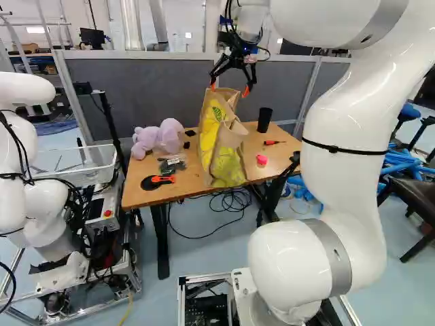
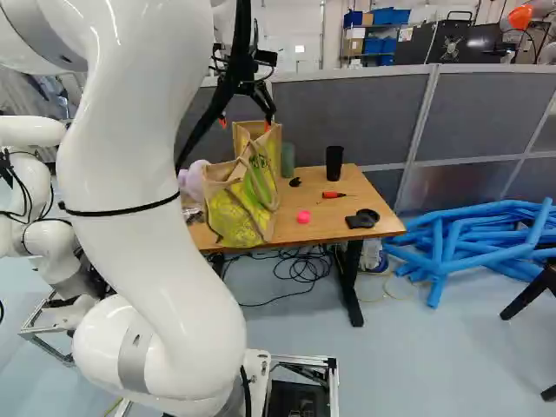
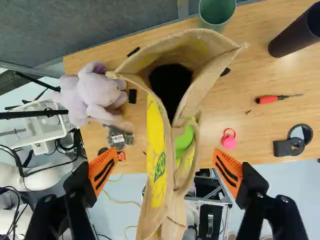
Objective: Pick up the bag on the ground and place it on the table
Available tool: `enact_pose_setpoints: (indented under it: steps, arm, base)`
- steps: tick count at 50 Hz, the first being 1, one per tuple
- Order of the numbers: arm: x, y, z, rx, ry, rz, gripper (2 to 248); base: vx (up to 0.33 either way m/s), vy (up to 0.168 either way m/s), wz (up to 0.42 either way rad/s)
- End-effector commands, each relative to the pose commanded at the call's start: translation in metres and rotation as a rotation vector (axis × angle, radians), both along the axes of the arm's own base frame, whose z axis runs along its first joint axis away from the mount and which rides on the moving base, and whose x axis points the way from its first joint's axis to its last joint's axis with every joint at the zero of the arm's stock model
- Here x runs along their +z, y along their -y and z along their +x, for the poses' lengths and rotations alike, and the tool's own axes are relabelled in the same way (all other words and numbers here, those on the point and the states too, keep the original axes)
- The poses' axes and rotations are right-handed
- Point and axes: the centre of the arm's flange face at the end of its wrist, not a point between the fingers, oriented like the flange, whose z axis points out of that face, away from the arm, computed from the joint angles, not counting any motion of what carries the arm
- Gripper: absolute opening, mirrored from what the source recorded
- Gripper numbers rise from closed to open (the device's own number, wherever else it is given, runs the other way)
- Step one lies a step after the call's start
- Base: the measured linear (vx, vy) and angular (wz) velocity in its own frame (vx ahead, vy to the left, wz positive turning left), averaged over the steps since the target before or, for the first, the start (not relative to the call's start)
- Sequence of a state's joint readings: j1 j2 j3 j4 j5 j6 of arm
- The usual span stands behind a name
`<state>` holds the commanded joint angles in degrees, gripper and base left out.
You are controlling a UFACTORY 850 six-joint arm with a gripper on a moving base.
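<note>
The gripper [image 1: 233, 73] hangs above the table in the left base view, just over the top of the bag. A tan bag with yellow and green print [image 1: 224, 146] stands upright on the wooden table [image 1: 146, 197], its mouth gaping. In the wrist view the gripper [image 3: 165, 172] has its orange-padded fingers spread wide, one to each side of the bag [image 3: 159, 155], and neither is seen pressing on it. Something black shows inside the bag's mouth.
On the table are a purple plush toy [image 3: 95, 95], a green cup [image 3: 216, 12], a black cup [image 1: 264, 119], a red screwdriver [image 3: 267, 99] and a pink item [image 2: 303, 216]. Another robot [image 1: 30, 156] stands at the left. Grey partitions [image 2: 347, 117] rise behind the table.
</note>
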<state>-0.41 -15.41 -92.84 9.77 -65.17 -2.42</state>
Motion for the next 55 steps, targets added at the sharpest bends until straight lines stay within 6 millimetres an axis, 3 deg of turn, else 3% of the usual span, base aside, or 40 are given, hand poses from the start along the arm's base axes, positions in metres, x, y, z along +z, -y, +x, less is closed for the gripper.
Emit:
enact_pose_setpoints:
  steps: [28,55]
  arm:
    - [0.0,0.0,0.0,0.0,0.0,0.0,247]
    - [0.0,0.0,0.0,0.0,0.0,0.0,247]
  base:
    - [-0.03,0.0,0.002]
    - [-0.113,-0.001,0.008]
